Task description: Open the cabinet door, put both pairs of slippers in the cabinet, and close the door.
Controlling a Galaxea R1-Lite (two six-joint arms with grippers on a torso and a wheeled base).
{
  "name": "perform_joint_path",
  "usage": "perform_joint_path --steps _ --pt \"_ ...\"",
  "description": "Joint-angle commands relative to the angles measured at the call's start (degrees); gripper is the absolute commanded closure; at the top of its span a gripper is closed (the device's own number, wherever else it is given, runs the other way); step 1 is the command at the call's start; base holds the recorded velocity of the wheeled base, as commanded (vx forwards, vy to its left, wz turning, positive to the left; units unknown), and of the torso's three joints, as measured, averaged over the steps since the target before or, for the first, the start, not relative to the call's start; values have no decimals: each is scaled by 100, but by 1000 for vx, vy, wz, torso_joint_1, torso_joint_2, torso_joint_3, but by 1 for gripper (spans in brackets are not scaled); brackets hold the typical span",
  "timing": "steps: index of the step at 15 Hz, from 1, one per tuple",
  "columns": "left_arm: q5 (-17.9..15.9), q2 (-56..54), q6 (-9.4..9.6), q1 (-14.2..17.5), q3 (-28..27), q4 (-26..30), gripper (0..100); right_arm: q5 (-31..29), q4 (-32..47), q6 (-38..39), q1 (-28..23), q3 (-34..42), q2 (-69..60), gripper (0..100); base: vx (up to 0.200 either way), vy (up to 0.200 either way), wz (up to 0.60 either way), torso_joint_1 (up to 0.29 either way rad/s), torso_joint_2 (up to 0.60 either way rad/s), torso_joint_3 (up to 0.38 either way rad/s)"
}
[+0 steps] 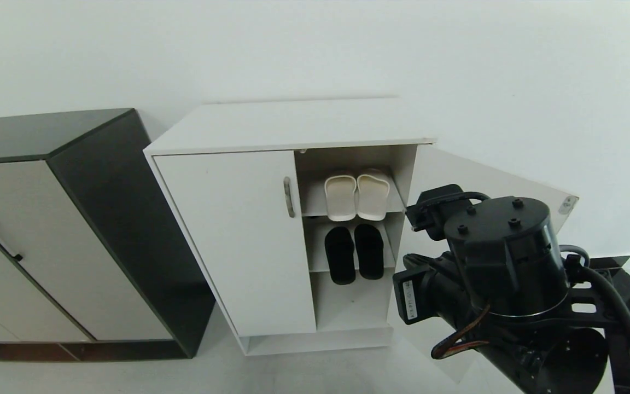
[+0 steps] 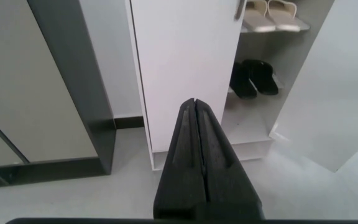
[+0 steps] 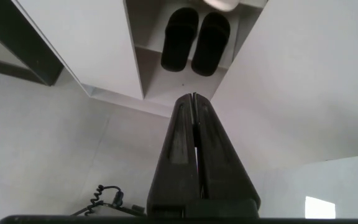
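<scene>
Two pairs sit in the white cabinet (image 1: 287, 126): white slippers (image 1: 356, 194) on the top shelf and black slippers (image 1: 354, 253) on the shelf below, long axes front to back. The right door (image 1: 490, 180) stands open, partly hidden by the right arm (image 1: 501, 262). A dark cabinet (image 1: 101, 219) stands beside the white one. The left end effector (image 2: 194, 104) and right end effector (image 3: 194, 98) are each pinched closed on nothing.

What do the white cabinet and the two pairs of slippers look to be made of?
White cabinet: likely laminated board, matte, flat square-edged panels. White slippers: probably moulded foam or rubber, smooth, one-piece. Black slippers: material unclear, matte.
</scene>
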Motion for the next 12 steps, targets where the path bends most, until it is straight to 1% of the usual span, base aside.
perform_joint_path --steps 1,5,12 --pt "3 8 -7 1 0 0 100 1 1 1 3 2 8 100 0 0 0 178 -500 -305" --pt "-6 8 2 1 0 0 100 1 -8 1 3 2 8 100 0 0 0 199 -505 -305" --pt "-6 8 2 1 0 0 100 1 -8 1 -23 2 8 100 0 0 0 231 -551 -316"
